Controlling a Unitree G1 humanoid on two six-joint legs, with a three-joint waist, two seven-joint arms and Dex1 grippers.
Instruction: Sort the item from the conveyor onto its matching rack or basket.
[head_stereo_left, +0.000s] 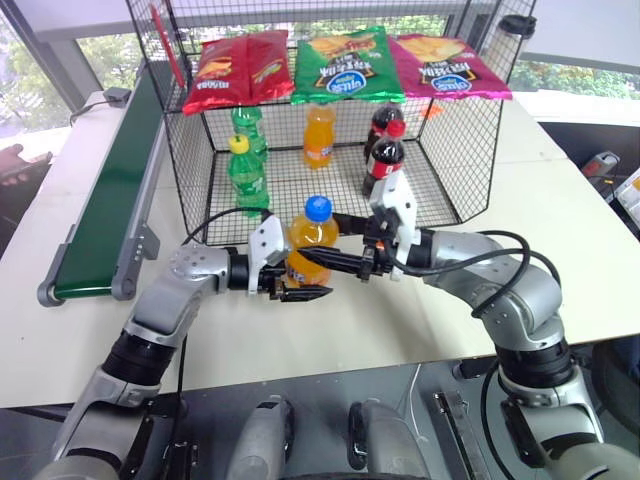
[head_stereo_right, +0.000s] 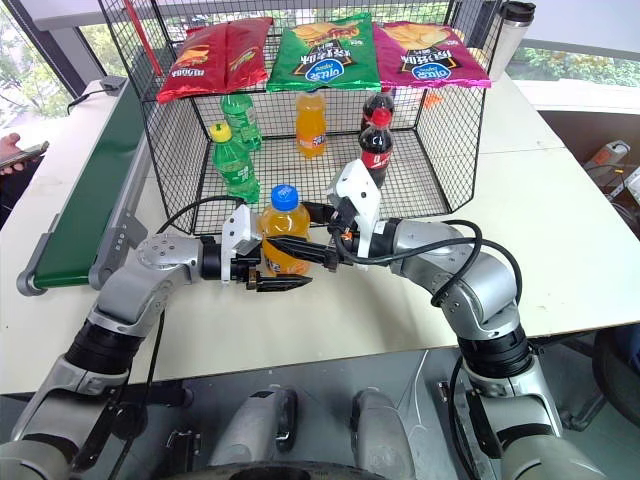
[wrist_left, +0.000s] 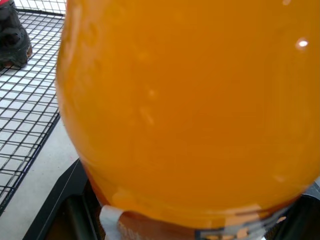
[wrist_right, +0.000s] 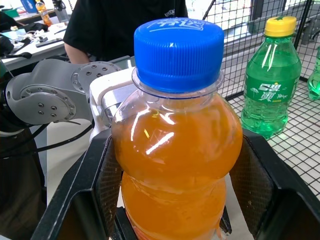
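Orange drink is showing through the clear bottle as it is being held upright above the table, just in front of the black wire basket and well clear of the green conveyor. The left gripper is clamping its lower body while the right gripper is closing its fingers around the upper body, which looks like a handover so the right arm can be carrying it into the basket.

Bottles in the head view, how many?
6. Blue-capped orange bottle sits between both grippers; two green bottles, an orange bottle and two cola bottles stand in the basket. Others may be hidden.
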